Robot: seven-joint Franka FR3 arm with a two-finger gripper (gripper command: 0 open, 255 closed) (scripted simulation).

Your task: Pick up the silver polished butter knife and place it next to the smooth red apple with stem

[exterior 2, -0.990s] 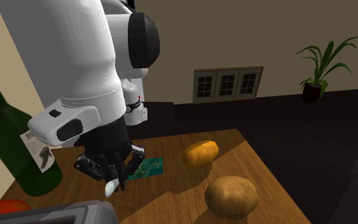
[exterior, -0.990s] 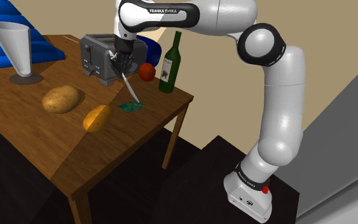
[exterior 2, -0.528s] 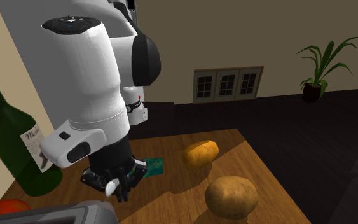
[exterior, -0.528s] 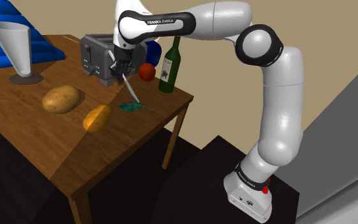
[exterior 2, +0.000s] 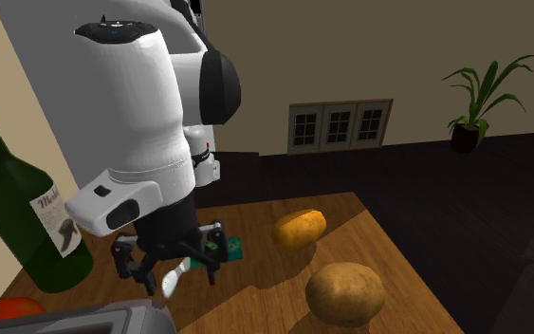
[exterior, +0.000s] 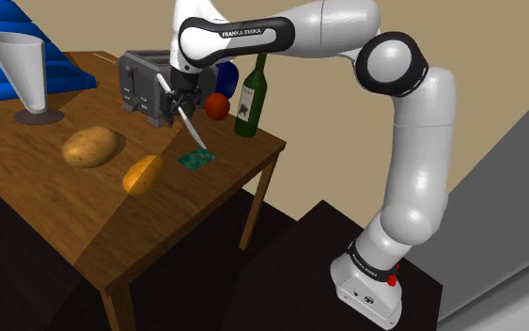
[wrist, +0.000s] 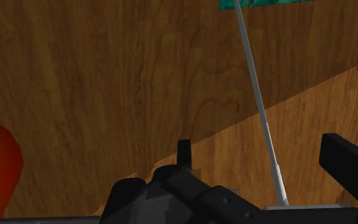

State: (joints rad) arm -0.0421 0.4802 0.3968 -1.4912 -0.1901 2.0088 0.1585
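The gripper (exterior 2: 169, 258) hangs just beside the red apple (exterior: 217, 106), fingers spread wide, so the butter knife (exterior: 189, 124) leans between them unclasped (tip by a teal patch (exterior: 194, 158) near the apple) — a grasp to come, I judge, to land it beside the apple

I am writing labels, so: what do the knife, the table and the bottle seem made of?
Knife: pale grey, smooth, probably metal, though no shine shows. Table: brown wood, clear grain lines. Bottle: dark green, smooth, probably glass, with a paper-like label.
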